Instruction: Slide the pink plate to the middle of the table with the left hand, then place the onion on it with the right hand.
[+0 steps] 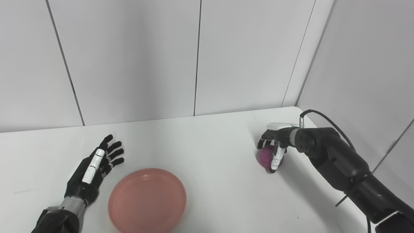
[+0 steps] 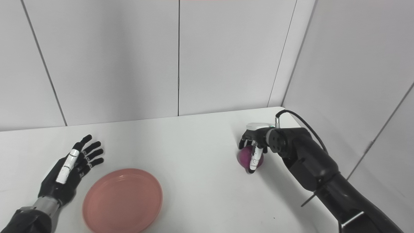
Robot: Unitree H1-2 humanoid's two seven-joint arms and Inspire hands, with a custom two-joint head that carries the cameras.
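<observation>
No text, label, brand, number or sign can be read anywhere in either view

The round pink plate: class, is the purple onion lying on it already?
No: the round pink plate is empty, and the purple onion sits far right under the right hand.

The white table lies bare between the pink plate and the onion, an open lane across the middle; the left hand is held upright just beside the plate's left rim, fingers spread; the right hand curls over the onion near the right wall; the back wall bounds the far edge.
</observation>
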